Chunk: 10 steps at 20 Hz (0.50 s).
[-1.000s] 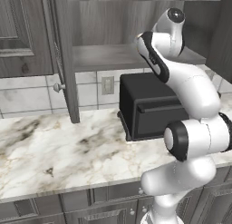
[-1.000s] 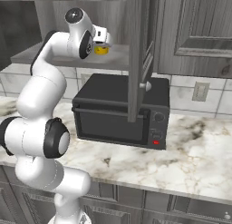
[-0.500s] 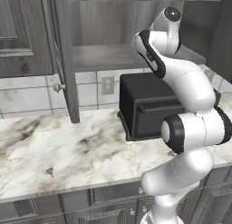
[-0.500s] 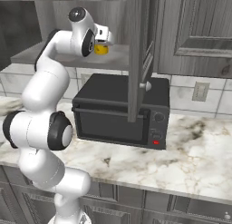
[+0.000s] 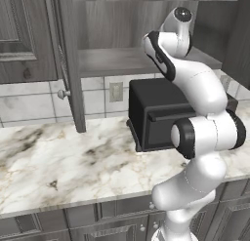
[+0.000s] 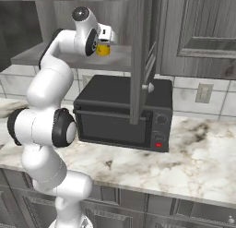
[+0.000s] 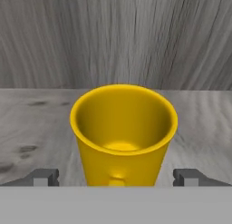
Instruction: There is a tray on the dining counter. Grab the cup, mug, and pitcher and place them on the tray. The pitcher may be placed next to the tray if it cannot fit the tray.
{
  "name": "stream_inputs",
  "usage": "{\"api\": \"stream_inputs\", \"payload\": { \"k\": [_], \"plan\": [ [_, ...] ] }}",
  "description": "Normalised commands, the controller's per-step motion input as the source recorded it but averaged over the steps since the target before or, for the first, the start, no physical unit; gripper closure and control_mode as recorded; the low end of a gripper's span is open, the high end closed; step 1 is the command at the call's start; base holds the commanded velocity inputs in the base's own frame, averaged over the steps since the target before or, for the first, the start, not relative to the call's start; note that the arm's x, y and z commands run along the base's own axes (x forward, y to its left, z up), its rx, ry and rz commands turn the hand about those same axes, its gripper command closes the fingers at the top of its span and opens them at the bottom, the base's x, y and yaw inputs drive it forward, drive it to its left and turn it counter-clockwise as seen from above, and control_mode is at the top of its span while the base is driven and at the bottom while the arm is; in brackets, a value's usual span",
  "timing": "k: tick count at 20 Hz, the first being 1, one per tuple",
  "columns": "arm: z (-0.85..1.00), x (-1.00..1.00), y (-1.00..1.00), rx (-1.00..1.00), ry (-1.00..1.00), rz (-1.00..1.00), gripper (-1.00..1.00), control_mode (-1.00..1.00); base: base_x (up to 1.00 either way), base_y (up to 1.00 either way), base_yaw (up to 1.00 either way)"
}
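Spread wide, the gripper [image 7: 117,177] reaches into the open wall cabinet, one dark fingertip [image 7: 43,177] on either side of a squat golden mug [image 7: 122,133] — neither tip seems to touch it, though the gaps are small. This mug stands upright on the grey wooden shelf [image 7: 27,128], near its front edge, with the cabinet's wood-grain back panel [image 7: 116,37] behind. From the right base view the mug [image 6: 104,48] shows just past the hand, above a black microwave [image 6: 122,114] — that sits on the marble worktop [image 6: 193,167] against the tiled wall. An open cabinet door [image 6: 140,51] hangs in front of the microwave.
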Motion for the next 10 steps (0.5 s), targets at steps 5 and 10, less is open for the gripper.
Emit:
{"api": "stream_inputs", "payload": {
  "k": [5,10],
  "plan": [
    [0.0,0.03,0.0,0.0,0.0,0.0,1.0,-1.0,0.0,0.0,0.0],
    [0.0,0.0,0.0,0.0,0.02,0.0,1.0,-1.0,0.0,0.0,0.0]
  ]
}}
